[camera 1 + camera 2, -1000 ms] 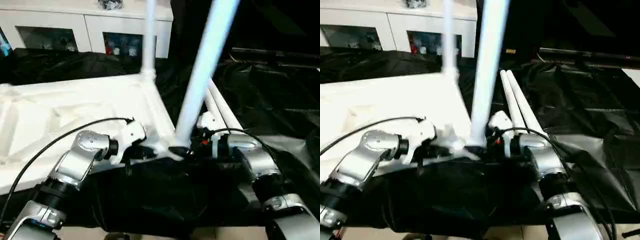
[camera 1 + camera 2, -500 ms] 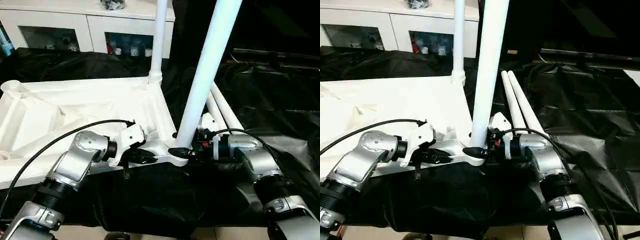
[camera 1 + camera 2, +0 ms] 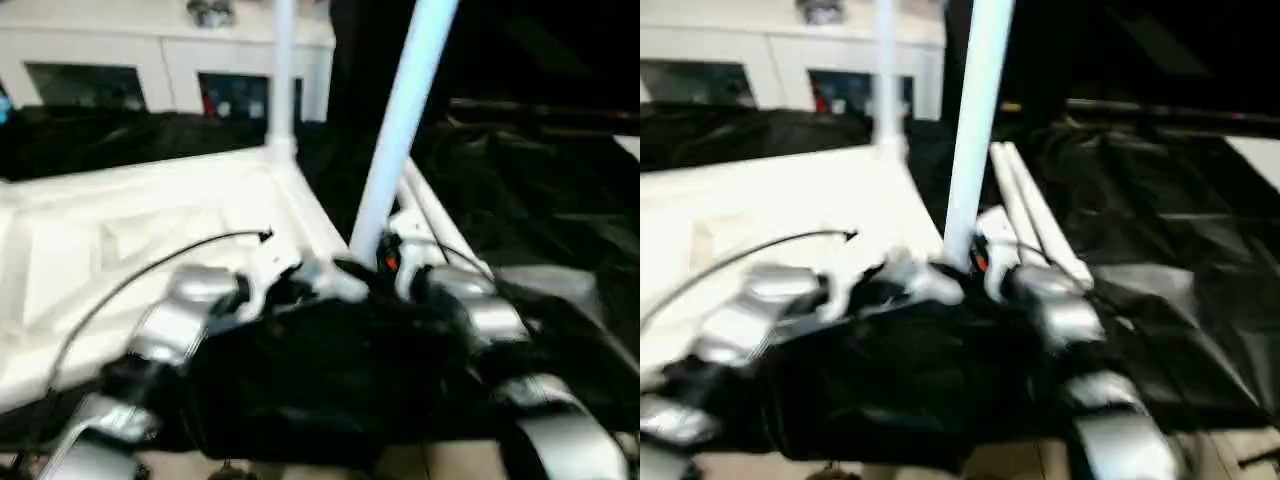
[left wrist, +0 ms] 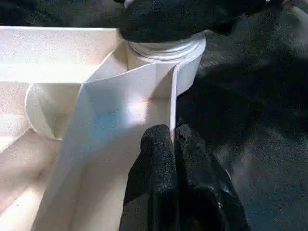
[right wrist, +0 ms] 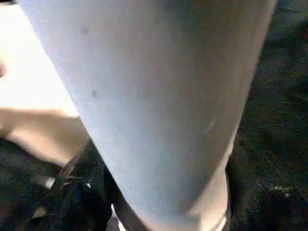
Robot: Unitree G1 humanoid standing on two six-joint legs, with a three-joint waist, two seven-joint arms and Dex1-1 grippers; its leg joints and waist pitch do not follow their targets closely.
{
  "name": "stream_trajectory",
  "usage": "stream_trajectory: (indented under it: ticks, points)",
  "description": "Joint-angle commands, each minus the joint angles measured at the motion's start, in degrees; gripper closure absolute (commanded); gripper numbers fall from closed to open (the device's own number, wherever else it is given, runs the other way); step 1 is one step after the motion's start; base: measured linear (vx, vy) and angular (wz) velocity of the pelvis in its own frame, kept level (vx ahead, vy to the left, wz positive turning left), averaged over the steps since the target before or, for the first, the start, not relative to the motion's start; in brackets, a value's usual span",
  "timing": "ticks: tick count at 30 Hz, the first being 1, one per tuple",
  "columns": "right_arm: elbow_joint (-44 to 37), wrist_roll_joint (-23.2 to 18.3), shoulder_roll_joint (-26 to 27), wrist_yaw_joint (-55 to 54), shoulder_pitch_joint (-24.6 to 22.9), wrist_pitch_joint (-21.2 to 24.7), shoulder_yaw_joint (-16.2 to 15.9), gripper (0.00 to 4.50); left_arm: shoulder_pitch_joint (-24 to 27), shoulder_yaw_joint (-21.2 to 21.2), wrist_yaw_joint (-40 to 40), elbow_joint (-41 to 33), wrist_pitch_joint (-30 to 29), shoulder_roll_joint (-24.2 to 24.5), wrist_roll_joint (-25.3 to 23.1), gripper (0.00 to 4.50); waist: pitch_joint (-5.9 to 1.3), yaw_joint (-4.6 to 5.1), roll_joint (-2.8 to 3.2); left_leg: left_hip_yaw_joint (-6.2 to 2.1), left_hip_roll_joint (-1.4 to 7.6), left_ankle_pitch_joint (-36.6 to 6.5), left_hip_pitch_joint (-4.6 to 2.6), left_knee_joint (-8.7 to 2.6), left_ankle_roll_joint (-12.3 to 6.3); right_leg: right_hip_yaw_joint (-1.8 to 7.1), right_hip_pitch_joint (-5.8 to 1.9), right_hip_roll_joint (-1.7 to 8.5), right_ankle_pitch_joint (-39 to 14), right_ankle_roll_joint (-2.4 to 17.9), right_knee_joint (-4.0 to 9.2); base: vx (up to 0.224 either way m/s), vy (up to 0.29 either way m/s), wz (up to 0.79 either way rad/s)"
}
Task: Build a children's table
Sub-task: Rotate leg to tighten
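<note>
Blur hides the small parts in both eye views. The white table top [image 3: 150, 240] lies upside down on a black sheet [image 3: 1160, 230]. One leg [image 3: 282, 75] stands in its far corner. A second leg [image 3: 400, 125] stands tilted in the near corner socket [image 4: 163, 50], its top cut off. Two more legs [image 3: 1025, 215] lie on the sheet, just beside the top.

The left wrist view shows the left tool [image 4: 172, 144] closed on the top's thin edge wall, near the socket. The right wrist view shows the near leg very close. The right tool [image 3: 365, 272] sits at that leg's foot; it is partly open. A white cabinet [image 3: 120, 60] stands behind.
</note>
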State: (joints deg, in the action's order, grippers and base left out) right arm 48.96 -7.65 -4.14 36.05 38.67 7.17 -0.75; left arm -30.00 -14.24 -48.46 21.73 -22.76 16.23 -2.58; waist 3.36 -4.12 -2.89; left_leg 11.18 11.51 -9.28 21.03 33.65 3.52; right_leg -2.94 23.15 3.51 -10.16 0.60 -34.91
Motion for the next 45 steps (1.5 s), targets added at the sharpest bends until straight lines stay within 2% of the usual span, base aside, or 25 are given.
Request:
stream_trajectory:
  ticks: [1, 2, 3, 4, 6, 9, 10, 13, 14, 19, 21, 22, 23, 24, 25, 28, 31, 33, 35, 36, 45]
  points:
    - [5.38, 0.09, 4.45, -4.47, 0.22, 2.57, -1.23, 1.83, -3.29, 1.79, 5.50, -0.97, -0.27, -4.15, 0.94, 4.50, -3.26, 0.34, 0.05, -1.80, 1.83, -20.94, -1.24, -4.28, 2.26, 2.13, -1.38, 4.91, -30.88, 6.20, 5.91, 0.000, 0.000, 0.00]
    - [6.24, 0.23, 4.97, -5.82, 0.76, 2.50, -1.05, 1.83, -3.49, 1.87, 6.27, -0.92, -0.57, -4.69, 0.85, 4.50, -3.24, 0.53, 0.07, -1.70, 1.73, -21.44, -1.47, -4.16, 2.19, 2.10, -1.12, 4.75, -30.37, 6.50, 5.96, 0.000, 0.000, 0.00]
    - [8.67, 0.79, 6.39, -9.55, 2.28, 1.96, -0.73, 1.83, -4.00, 2.08, 8.39, -0.94, -1.49, -6.28, 0.66, 4.50, -3.36, 0.65, -0.17, -1.71, 1.73, -21.35, -1.50, -4.11, 2.17, 2.04, -1.16, 4.77, -30.05, 6.72, 5.84, 0.000, 0.000, 0.00]
    - [9.87, 1.32, 7.00, -10.45, 3.11, 0.91, -0.85, 1.83, -4.05, 1.76, 8.74, -1.45, -1.64, -7.02, 0.57, 4.50, -3.31, 0.78, -0.12, -1.69, 1.70, -21.29, -1.45, -4.12, 2.19, 2.03, -1.12, 4.77, -29.63, 6.96, 5.77, 0.000, 0.000, 0.00]
    - [10.94, 1.24, 7.55, -10.57, 3.91, 0.11, -0.27, 1.28, -3.79, 1.20, 8.38, -2.20, -1.43, -7.46, 0.36, 4.50, -3.31, 0.77, -0.40, -1.59, 1.67, -21.15, -1.32, -4.02, 1.72, 2.06, -1.16, 4.86, -29.32, 6.69, 5.90, 0.000, 0.000, 0.00]
    - [11.19, 0.65, 7.61, -8.04, 4.95, -0.07, 0.63, 1.08, -2.53, 0.20, 6.60, -4.03, -0.40, -6.87, 0.60, 4.50, -3.48, 0.57, -0.45, -1.44, 1.74, -19.06, -0.95, -4.10, 0.71, 2.29, -1.39, 4.82, -26.14, 7.02, 5.51, 0.000, 0.000, 0.00]
    - [10.87, 1.17, 7.05, -6.79, 4.97, -0.53, 0.14, 0.78, -2.02, 0.04, 5.64, -4.57, -0.01, -6.25, 0.96, 4.50, -3.53, 0.54, -0.56, -1.34, 1.79, -18.34, -0.88, -4.08, 0.52, 2.34, -1.45, 4.77, -24.67, 7.43, 5.32, 0.000, 0.000, 0.00]
    - [9.63, 2.29, 5.78, -4.79, 4.67, -1.46, -1.15, 0.65, -1.12, -0.24, 3.51, -5.59, 1.05, -4.96, 1.74, 4.50, -3.65, 0.56, -0.55, -1.29, 1.82, -16.26, -0.42, -4.15, 0.04, 2.38, -1.90, 4.73, -21.54, 8.29, 4.81, 0.000, 0.000, 0.00]
    - [9.01, 2.50, 4.86, -2.67, 4.41, -1.86, -1.77, 0.59, -0.69, -0.30, 2.29, -5.94, 1.59, -4.26, 1.98, 4.50, -3.69, 0.49, -0.46, -1.16, 1.86, -15.84, -0.66, -4.03, -0.11, 2.45, -1.75, 4.71, -20.25, 8.83, 4.74, 0.000, 0.000, 0.00]
    - [4.60, 3.27, -1.03, 11.12, 1.72, -3.37, -5.48, 0.59, 0.96, -0.46, -3.93, -7.10, 3.04, -0.83, 3.68, 4.50, -3.77, 0.07, -0.47, -0.96, 1.94, -13.83, -0.54, -3.90, -1.45, 2.46, -2.13, 4.64, -16.60, 10.30, 4.33, 0.000, 0.000, 0.00]
    - [2.12, 3.49, -3.63, 16.51, 0.20, -3.70, -6.83, 0.59, 1.60, -0.63, -7.11, -7.69, 3.63, 0.60, 4.75, 4.50, -3.77, -0.16, -0.40, -0.88, 2.07, -13.30, -0.75, -3.88, -1.69, 2.47, -2.03, 4.60, -15.24, 11.01, 4.20, 0.000, 0.000, 0.00]
    - [0.11, 3.58, -5.58, 20.54, -0.98, -3.91, -7.75, 0.59, 1.95, -0.85, -9.17, -7.92, 3.88, 1.67, 5.24, 4.50, -3.88, -0.43, -0.47, -0.82, 2.09, -12.60, -0.66, -3.79, -1.97, 2.43, -2.25, 4.49, -13.88, 11.14, 3.96, 0.000, 0.000, 0.00]
    - [0.01, 3.58, -5.67, 20.72, -1.04, -3.93, -7.79, 0.59, 1.96, -0.86, -9.25, -7.92, 3.86, 1.71, 5.25, 4.50, -3.78, -0.74, -0.44, -0.76, 2.10, -12.36, -0.73, -3.84, -2.26, 2.45, -2.17, 4.43, -13.48, 11.23, 4.04, 0.000, 0.000, 0.00]
    - [-0.54, 3.65, -6.20, 21.86, -1.36, -4.02, -7.99, 0.59, 2.03, -0.89, -9.70, -7.93, 3.69, 1.99, 5.30, 4.50, -3.80, -0.77, -0.42, -0.73, 2.13, -12.32, -0.76, -3.81, -2.18, 2.50, -2.13, 4.44, -13.23, 11.40, 3.91, 0.000, 0.000, 0.00]
    - [-2.68, 2.94, -8.01, 25.48, -2.29, -3.06, -8.75, 0.59, 2.22, -1.38, -11.95, -8.00, 4.20, 3.32, 5.39, 4.50, -3.73, -0.97, -0.05, -0.78, 2.12, -12.62, -0.90, -3.89, -1.99, 2.48, -2.10, 4.46, -13.63, 11.56, 4.03, 0.000, 0.000, 0.00]
    - [-5.18, 2.02, -9.85, 29.42, -3.28, -1.52, -9.46, 0.59, 2.49, -1.58, -15.02, -8.30, 4.75, 4.69, 6.10, 4.50, -3.53, -1.18, -0.25, -0.78, 2.15, -14.41, -0.93, -4.02, -1.49, 2.48, -2.09, 4.46, -16.48, 10.93, 4.39, 0.000, 0.000, 0.00]
    - [-6.43, 1.55, -10.48, 31.05, -3.75, -0.92, -9.58, 0.59, 2.54, -1.63, -16.33, -8.49, 4.46, 5.32, 6.47, 4.50, -3.48, -1.15, -0.23, -0.93, 2.22, -15.75, -0.99, -4.13, -0.70, 2.48, -1.98, 4.54, -19.10, 10.35, 4.56, 0.000, 0.000, 0.00]
    - [-7.43, 1.14, -10.85, 32.52, -4.13, -0.37, -9.76, 0.75, 2.71, -1.91, -17.86, -8.64, 4.63, 6.20, 6.73, 4.50, -3.50, -1.14, -0.26, -1.01, 2.19, -16.07, -1.02, -4.16, -0.49, 2.48, -2.00, 4.61, -19.89, 10.22, 4.65, 0.000, 0.000, 0.00]
    - [-8.49, 0.66, -10.98, 34.04, -4.62, 0.20, -10.09, 1.04, 2.93, -2.04, -18.63, -8.66, 5.00, 6.82, 6.82, 4.50, -3.52, -1.17, -0.22, -0.98, 2.23, -15.94, -1.02, -4.14, -0.44, 2.50, -1.94, 4.57, -19.65, 10.13, 4.62, 0.000, 0.000, 0.00]
    - [-8.71, 0.67, -10.97, 34.18, -4.74, 0.29, -10.08, 1.04, 2.93, -1.96, -18.75, -8.56, 5.10, 6.82, 6.78, 4.50, -3.53, -1.11, -0.37, -0.95, 2.23, -15.70, -0.99, -4.11, -0.48, 2.53, -1.94, 4.53, -19.21, 10.22, 4.54, 0.000, 0.000, 0.00]
    - [-10.80, -0.01, -10.18, 34.35, -6.18, 2.95, -10.31, 1.64, 3.14, -1.58, -18.26, -7.79, 5.21, 6.93, 6.71, 4.50, -3.68, -1.24, -0.35, -0.89, 2.18, -13.76, -0.91, -4.04, -0.71, 2.46, -2.09, 4.53, -16.49, 11.02, 4.18, 0.000, 0.000, 0.00]
